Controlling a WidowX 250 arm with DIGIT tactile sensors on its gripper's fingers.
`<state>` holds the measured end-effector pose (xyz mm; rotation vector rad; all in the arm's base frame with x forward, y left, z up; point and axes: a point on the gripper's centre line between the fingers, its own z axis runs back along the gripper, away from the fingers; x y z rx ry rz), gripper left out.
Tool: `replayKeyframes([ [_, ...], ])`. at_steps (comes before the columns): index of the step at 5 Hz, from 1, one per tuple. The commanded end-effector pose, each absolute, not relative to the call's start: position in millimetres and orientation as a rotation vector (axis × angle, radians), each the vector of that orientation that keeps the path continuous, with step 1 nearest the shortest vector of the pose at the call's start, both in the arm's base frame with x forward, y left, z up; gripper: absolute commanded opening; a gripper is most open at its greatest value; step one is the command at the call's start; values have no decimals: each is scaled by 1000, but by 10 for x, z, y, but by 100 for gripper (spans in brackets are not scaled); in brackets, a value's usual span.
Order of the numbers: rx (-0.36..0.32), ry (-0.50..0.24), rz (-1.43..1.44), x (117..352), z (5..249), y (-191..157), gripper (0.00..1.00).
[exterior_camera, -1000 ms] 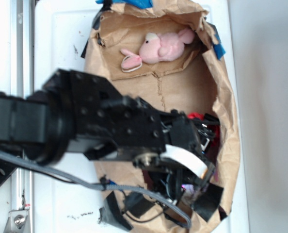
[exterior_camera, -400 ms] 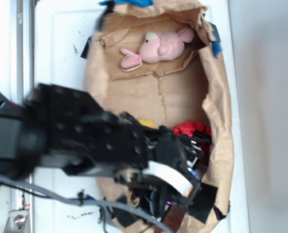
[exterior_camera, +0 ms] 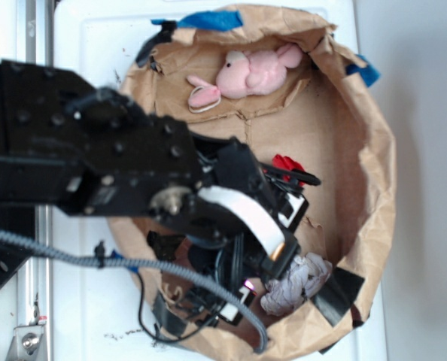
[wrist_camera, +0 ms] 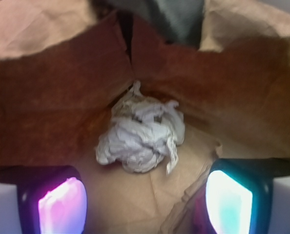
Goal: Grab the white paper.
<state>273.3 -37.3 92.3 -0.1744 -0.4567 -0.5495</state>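
white paper (wrist_camera: 141, 138) ahead of open pincer (wrist_camera: 145, 202)

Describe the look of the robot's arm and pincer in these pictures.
The arm is a chain of boxy matte black segments dotted with small screw holes. A white band curves across the wrist, and a grey cable loops beneath it. In the wrist view the pincer has two black-framed fingers with glowing pads, one pink-purple, the other cyan.
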Motion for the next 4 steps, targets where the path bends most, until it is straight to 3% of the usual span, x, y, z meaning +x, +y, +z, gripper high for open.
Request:
replayKeyframes([
  [1, -170, -468, -584, 2747, 866, -609, 100],
  [4, -135, -433, -505, 3063, 619, -864, 100],
])
